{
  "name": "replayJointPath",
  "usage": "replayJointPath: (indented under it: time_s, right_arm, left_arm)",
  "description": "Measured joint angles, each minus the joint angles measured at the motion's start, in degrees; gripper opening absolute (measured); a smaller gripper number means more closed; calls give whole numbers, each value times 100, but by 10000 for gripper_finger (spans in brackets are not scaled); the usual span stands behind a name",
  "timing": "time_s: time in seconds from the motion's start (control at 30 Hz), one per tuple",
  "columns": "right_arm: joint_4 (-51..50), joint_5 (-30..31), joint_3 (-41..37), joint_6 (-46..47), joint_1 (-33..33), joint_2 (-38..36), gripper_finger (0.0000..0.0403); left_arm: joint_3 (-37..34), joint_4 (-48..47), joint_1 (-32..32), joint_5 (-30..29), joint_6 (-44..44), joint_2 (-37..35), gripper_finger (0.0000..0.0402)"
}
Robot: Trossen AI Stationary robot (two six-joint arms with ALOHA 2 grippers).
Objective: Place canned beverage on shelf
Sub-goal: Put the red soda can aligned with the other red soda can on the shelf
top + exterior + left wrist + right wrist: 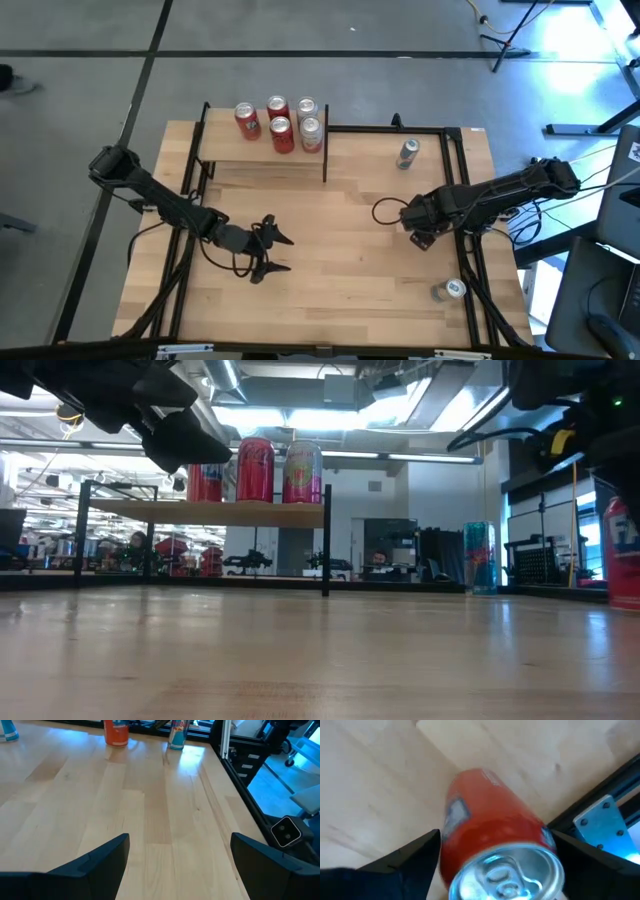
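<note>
The shelf [262, 150] stands at the table's far left and carries several red and pink cans [281, 133]; it also shows in the low view [205, 512]. A red-orange can [490, 830] with a silver top stands upright on the table at the right [624, 555]. My right gripper [495, 845] is open above it, slanting down, one finger on either side of the can's upper body with a gap. In the high view the gripper [422, 232] hides the can. My left gripper [285, 253] is open and empty over the table's middle left.
A teal can [407, 152] stands at the far right, right of the shelf. Another can [449, 290] is near the right front, beside the black frame rail [465, 200]. Bare wood lies between the two grippers.
</note>
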Motion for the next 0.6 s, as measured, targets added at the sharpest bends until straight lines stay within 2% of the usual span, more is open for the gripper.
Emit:
replayJointPath:
  time_s: [0.2,0.4,0.6]
  right_arm:
    - [-3,-92,43,-240,13,-1,264]
    - [1010,206,562,-1005,16,37,264]
    - [2210,628,1391,-2491,17,571,264]
  left_arm:
    - [4,114,0,0,69,0,320]
    - [7,174,0,0,153,-2,320]
    - [7,174,-20,2,151,-2,320]
